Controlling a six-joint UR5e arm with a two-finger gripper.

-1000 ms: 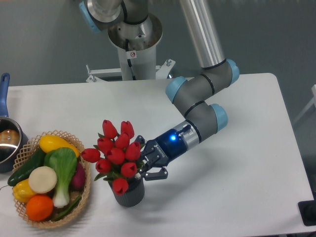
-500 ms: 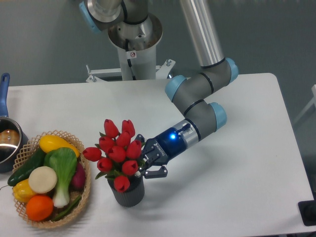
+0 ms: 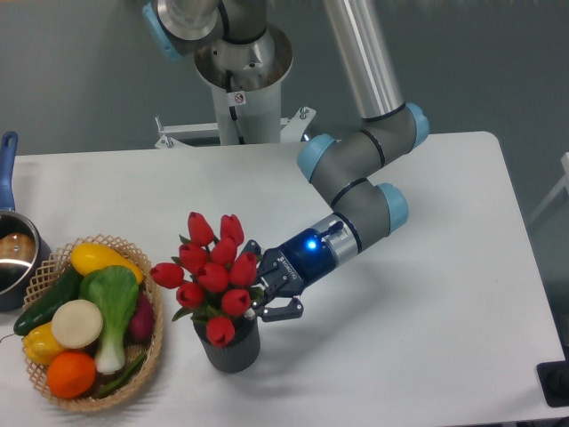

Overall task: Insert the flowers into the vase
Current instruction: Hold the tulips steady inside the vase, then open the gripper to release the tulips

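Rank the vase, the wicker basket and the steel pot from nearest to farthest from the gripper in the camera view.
From the gripper:
1. The vase, just below it and slightly to the image left, under the flowers.
2. The wicker basket, further toward the image left, past the vase.
3. The steel pot, at the image's left edge, beyond the basket.

You see red flowers [image 3: 210,277] with green leaves above a dark grey vase [image 3: 233,349], a black gripper [image 3: 264,290] with a glowing blue ring, a tan woven basket [image 3: 153,351], and a white table [image 3: 427,294] throughout.
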